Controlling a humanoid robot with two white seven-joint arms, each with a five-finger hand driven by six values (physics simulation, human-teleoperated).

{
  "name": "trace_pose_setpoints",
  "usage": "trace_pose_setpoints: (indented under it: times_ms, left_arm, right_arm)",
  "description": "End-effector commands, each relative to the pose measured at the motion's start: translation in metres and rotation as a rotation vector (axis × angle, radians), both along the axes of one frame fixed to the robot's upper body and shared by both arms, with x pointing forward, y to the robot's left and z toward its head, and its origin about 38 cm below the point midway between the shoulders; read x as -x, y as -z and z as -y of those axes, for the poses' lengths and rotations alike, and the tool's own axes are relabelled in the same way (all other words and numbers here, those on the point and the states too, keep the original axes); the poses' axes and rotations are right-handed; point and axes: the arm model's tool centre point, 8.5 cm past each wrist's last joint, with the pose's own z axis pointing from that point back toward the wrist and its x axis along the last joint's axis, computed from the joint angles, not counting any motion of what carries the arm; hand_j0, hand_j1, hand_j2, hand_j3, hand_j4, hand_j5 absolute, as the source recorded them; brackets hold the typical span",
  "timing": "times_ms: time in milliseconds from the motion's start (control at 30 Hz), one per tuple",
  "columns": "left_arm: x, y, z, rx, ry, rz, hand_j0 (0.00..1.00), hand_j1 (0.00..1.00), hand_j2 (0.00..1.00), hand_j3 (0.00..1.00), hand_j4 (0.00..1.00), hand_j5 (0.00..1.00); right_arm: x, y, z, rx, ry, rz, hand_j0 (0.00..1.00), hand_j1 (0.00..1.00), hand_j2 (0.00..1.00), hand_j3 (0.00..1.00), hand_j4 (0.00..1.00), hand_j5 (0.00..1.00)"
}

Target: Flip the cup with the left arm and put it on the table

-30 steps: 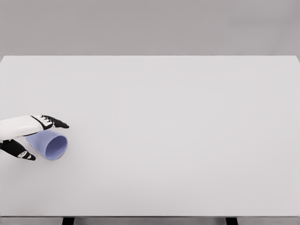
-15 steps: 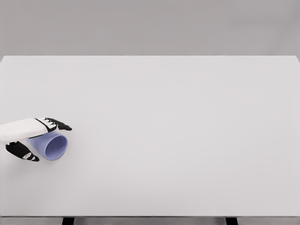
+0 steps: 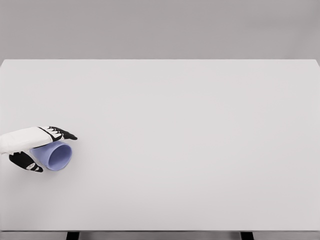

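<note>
While the cup (image 3: 56, 156) lies on its side near the left edge of the table (image 3: 200, 150), its long axis runs roughly left to right across the head view, tilted slightly toward the camera. Item: one pale blue cup, tapered, open mouth facing right and a little forward, closed base pointing left and hidden inside the hand. Item: left hand (image 3: 31, 146), white with black fingers (image 3: 64, 134), entering from the left edge of the picture. Fingers lie over the far upper side of the cup; the thumb (image 3: 27, 164) sits at the near lower side. Digits are set apart around the cup's narrow end, bracketing it; contact looks likely, but whether the grip is fully clamped cannot be told from this view. Position of cup relative to fingers: between them, with the mouth projecting beyond the thumb tip to the right. Judgement: righting the cup calls for a wrist turn that brings the mouth upward and the base down onto the table. Right arm: not seen.
</note>
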Motion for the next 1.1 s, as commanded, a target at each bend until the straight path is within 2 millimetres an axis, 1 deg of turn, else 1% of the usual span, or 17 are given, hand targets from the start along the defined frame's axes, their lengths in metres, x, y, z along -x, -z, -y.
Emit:
trace_pose_setpoints:
  times_ms: [0,133,167,267,300,433,533,600,667,733,933,1000,1067]
  left_arm:
    - [0.0,0.001,-0.001,0.003,-0.007,-0.003,1.0,1.0,1.0,1.0,1.0,1.0]
    - [-0.001,0.003,0.0,-0.003,-0.005,-0.001,1.0,1.0,1.0,1.0,1.0,1.0]
    - [-0.001,0.004,-0.002,-0.003,-0.011,-0.003,0.98,0.98,0.98,0.98,0.98,0.98]
    - [-0.001,0.006,0.001,0.004,-0.009,-0.005,0.86,0.86,0.86,0.86,0.86,0.86]
    - [-0.001,0.006,0.0,0.003,-0.01,-0.007,0.81,0.81,0.81,0.81,0.81,0.81]
    - [-0.001,0.007,-0.001,0.002,-0.014,-0.008,0.73,0.73,0.73,0.73,0.73,0.73]
    - [-0.001,0.007,-0.002,0.001,-0.015,-0.01,0.73,0.73,0.73,0.73,0.73,0.73]
    - [-0.001,0.007,-0.002,0.001,-0.015,-0.01,0.7,0.7,0.7,0.7,0.7,0.7]
    - [-0.001,0.007,-0.001,0.003,-0.013,-0.01,0.6,0.6,0.6,0.6,0.6,0.6]
    - [-0.001,0.008,0.001,0.012,-0.013,-0.011,0.57,0.57,0.57,0.57,0.57,0.57]
    - [-0.006,-0.002,0.003,0.072,-0.023,-0.003,0.55,0.55,0.55,0.55,0.55,0.55]
    - [-0.01,-0.01,0.004,0.117,-0.035,0.001,0.52,0.52,0.52,0.52,0.52,0.52]
    - [-0.014,-0.018,0.005,0.156,-0.042,0.008,0.51,0.51,0.51,0.51,0.51,0.51]
  right_arm:
    - [0.0,0.0,0.0,0.0,0.0,0.0,1.0,1.0,1.0,1.0,1.0,1.0]
    - [0.0,0.0,0.0,0.0,0.0,0.0,1.0,1.0,1.0,1.0,1.0,1.0]
    - [0.0,0.0,0.0,0.0,0.0,0.0,1.0,1.0,1.0,1.0,1.0,1.0]
    - [0.0,0.0,0.0,0.0,0.0,0.0,1.0,1.0,1.0,1.0,1.0,1.0]
    - [0.0,0.0,0.0,0.0,0.0,0.0,1.0,1.0,1.0,1.0,1.0,1.0]
    - [0.0,0.0,0.0,0.0,0.0,0.0,1.0,1.0,1.0,1.0,1.0,1.0]
    - [0.0,0.0,0.0,0.0,0.0,0.0,1.0,1.0,1.0,1.0,1.0,1.0]
    - [0.0,0.0,0.0,0.0,0.0,0.0,1.0,1.0,1.0,1.0,1.0,1.0]
    - [0.0,0.0,0.0,0.0,0.0,0.0,1.0,1.0,1.0,1.0,1.0,1.0]
    - [0.0,0.0,0.0,0.0,0.0,0.0,1.0,1.0,1.0,1.0,1.0,1.0]
    - [0.0,0.0,0.0,0.0,0.0,0.0,1.0,1.0,1.0,1.0,1.0,1.0]
    - [0.0,0.0,0.0,0.0,0.0,0.0,1.0,1.0,1.0,1.0,1.0,1.0]
    - [0.0,0.0,0.0,0.0,0.0,0.0,1.0,1.0,1.0,1.0,1.0,1.0]
